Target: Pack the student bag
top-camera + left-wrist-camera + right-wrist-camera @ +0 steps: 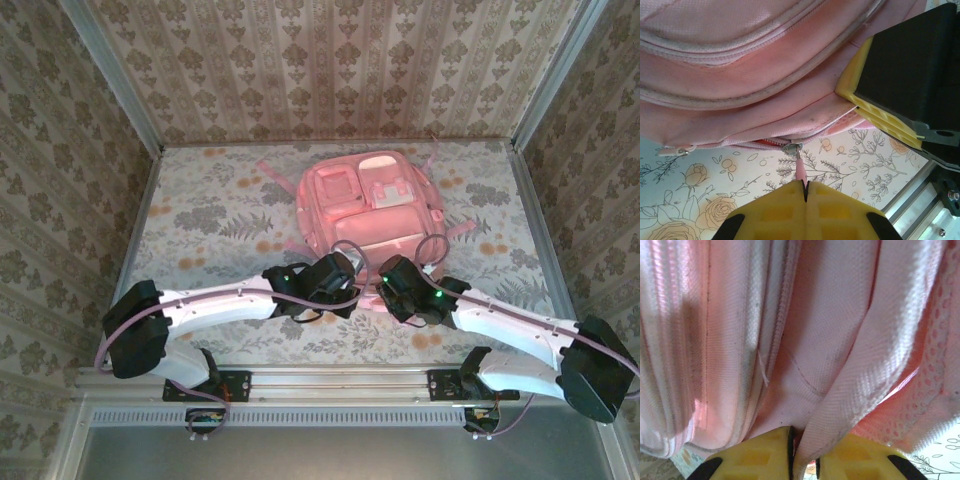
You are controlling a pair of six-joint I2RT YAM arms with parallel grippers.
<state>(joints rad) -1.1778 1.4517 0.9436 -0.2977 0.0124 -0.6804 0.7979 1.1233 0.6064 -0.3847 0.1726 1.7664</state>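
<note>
Pinching zipper pull (801, 170) at near edge of student bag (365, 210) with left gripper (805, 192), fingers pressed together. Clamping a fold of bag fabric in right gripper (793, 450), just beside. Lying flat on floral table (200, 220), pockets up, directly beyond both grippers.

White arms (225, 298), black joints (135, 330), lilac cables (348, 241); the left hand (805, 187) and right hand (792, 440) carry ribbed yellow fingers (840, 210).

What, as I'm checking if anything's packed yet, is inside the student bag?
Only a red sliver shows in the slightly parted zip beside the zipper pull that the left gripper pinches. The rest inside the student bag is covered by its pink fabric.
</note>
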